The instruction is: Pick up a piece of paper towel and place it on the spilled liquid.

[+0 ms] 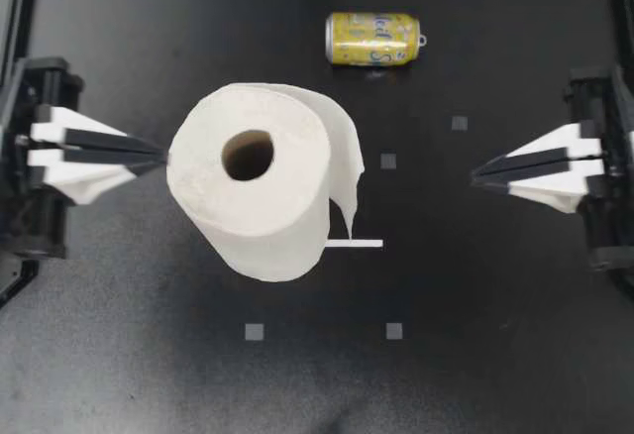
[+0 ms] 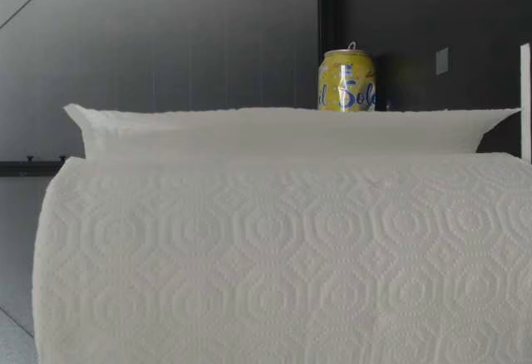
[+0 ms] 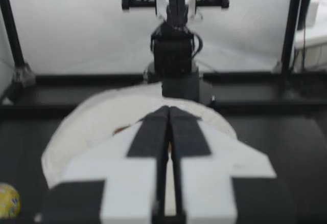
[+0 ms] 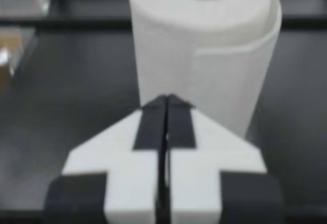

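1. Two claws, both empty. My left claw (image 1: 161, 155) has its fingers pressed flat together with nothing between them. My right claw (image 1: 475, 171) is the same, closed tip to tip on air.
2. Just ahead of the left claw's tips stands the paper towel roll (image 1: 287, 201), upright on the table (image 1: 475, 305). The tips sit right at its edge from above, but I cannot tell whether they touch it. Seen from the right claw, the roll is straight ahead and well apart, with bare table between.
3. A loose sheet (image 1: 342, 147) hangs off the roll on the side facing the right claw. Its free edge curls away from the roll, but it is not torn off. A thin white strip (image 1: 354, 244) lies flat by the foot of the roll, also on the right claw's side.
4. A yellow can (image 1: 372, 39) lies on its side, farther out, ahead of both claws and off to one side, clear of the roll. I cannot make out the spilled liquid on the dark surface; my guess is that it lies by the can.
5. As I judge it, nothing of the task is done yet: no sheet is gripped, torn or carried. What is left is to open a claw, take the loose sheet, probably steady the roll with the other claw, tear the sheet free, and lay it over the spill.
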Controlling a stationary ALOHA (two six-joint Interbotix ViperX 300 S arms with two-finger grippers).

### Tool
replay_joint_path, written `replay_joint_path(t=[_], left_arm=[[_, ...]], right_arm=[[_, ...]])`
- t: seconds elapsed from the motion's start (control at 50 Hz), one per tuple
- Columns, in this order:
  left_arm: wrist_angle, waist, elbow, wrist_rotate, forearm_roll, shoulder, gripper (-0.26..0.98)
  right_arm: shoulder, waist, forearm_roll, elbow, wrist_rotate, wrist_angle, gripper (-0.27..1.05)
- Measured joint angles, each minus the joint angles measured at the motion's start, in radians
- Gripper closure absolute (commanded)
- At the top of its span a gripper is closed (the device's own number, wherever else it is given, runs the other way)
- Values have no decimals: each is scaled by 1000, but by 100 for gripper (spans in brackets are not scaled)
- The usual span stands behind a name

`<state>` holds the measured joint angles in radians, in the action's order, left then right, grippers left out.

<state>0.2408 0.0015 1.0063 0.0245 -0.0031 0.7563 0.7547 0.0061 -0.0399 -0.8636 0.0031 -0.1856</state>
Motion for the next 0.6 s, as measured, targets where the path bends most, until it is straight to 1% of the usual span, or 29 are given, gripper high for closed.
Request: replay_joint_path(t=[0.08, 0.18, 0.24, 0.28, 0.36, 0.46, 0.52, 0.56, 0.6], left_arm=[[-21, 0, -17, 2, 0, -37, 67], [-29, 6, -26, 3, 2, -58, 67], [-34, 21, -26, 2, 2, -58, 67], [-35, 26, -26, 0, 2, -57, 67], [-43, 29, -26, -2, 0, -57, 67], [-54, 31, -26, -2, -2, -58, 67], [-57, 31, -26, -2, -3, -60, 67], [-58, 31, -26, -2, -5, -58, 67], [-57, 31, -26, -2, -5, -60, 67]], right_arm=[[-63, 0, -35, 86, 9, -133, 72], [-160, 3, -118, 190, 44, -298, 72], [-219, 25, -212, 241, 101, -382, 72], [-249, 52, -295, 267, 152, -440, 72], [-291, 149, -502, 316, 327, -581, 72], [-325, 313, -805, 344, 632, -788, 72], [-342, 420, -963, 342, 819, -907, 72], [-356, 494, -1051, 333, 953, -980, 72], [-370, 551, -1100, 325, 1055, -1029, 72]])
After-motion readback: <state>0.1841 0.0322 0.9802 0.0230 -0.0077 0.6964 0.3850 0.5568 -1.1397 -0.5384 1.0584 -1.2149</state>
